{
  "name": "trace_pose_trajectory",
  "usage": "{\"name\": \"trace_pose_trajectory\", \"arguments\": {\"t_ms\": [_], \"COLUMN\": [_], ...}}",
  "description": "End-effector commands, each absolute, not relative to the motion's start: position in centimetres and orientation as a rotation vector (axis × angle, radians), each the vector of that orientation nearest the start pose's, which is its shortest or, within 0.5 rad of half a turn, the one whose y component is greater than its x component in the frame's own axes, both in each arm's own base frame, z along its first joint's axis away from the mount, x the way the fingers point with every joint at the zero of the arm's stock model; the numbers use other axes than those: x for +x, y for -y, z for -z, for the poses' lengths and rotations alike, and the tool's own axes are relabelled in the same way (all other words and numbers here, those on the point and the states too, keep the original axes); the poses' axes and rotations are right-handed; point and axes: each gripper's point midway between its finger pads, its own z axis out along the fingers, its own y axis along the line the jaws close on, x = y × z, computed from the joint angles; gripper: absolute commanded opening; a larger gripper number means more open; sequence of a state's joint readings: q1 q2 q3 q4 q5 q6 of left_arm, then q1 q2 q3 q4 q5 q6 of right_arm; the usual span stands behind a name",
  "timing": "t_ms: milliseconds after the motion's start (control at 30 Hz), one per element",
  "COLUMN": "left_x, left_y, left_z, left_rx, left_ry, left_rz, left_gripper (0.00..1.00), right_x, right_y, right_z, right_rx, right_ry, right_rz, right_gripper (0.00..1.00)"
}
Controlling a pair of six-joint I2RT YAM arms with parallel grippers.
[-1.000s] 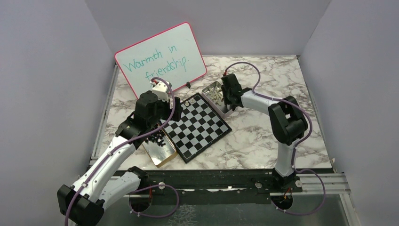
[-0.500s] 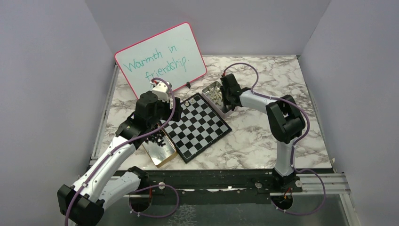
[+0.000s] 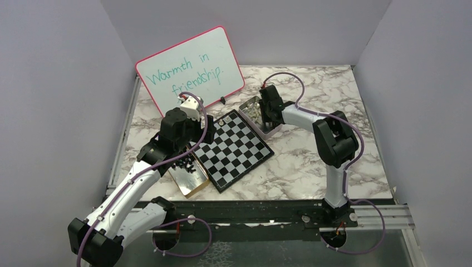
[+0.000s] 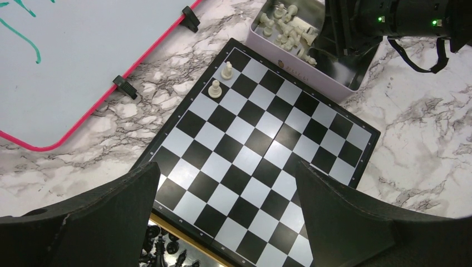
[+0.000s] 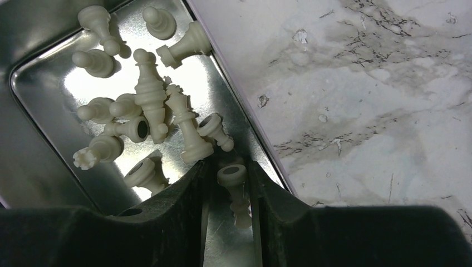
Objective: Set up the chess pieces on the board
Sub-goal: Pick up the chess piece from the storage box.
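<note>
Right gripper point(image 5: 228, 167) straddles a cream piece point(image 5: 234, 178) by the tin point(image 5: 25, 133) wall, can't tell if the jaws pinch it. Left gripper point(image 4: 227, 167) hangs above the board point(image 4: 261, 150), jaws released wide.

Tiny black chess pieces point(image 4: 161, 250) are cut off by the left wrist view's bottom edge. Whether the right claw point(image 5: 228, 167) pinches the cream-white chess piece point(image 5: 234, 177) between its fingers cannot be told.
</note>
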State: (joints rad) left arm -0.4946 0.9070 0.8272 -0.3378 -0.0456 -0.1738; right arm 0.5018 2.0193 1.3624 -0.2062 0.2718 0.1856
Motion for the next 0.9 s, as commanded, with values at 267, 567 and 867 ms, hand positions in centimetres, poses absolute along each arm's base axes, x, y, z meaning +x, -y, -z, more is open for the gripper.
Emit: {"name": "trace_pose_trajectory", "arguments": {"t_ms": [267, 567, 867], "left_x": [28.2, 28.2, 28.5], "left_y": [14.6, 14.6, 15.8], "left_z": [-23.0, -22.9, -24.7], "left_rx": [0.284, 0.282, 0.215], "left_ry": [-1.951, -1.953, -1.930], "left_rz": [0.366, 0.369, 0.468], "left_gripper": [0.92, 0.92, 0.91], "right_x": [45.6, 45.5, 45.2], "right_y": [-20.1, -20.0, -21.5], "right_z": [-3.4, -5.9, -12.3], "right_rx": [-0.249, -0.162, 0.003], "right_ry": [-2.403, -2.386, -2.312], "right_rz": [0.026, 0.007, -0.177], "right_gripper": [0.27, 0.18, 0.18]}}
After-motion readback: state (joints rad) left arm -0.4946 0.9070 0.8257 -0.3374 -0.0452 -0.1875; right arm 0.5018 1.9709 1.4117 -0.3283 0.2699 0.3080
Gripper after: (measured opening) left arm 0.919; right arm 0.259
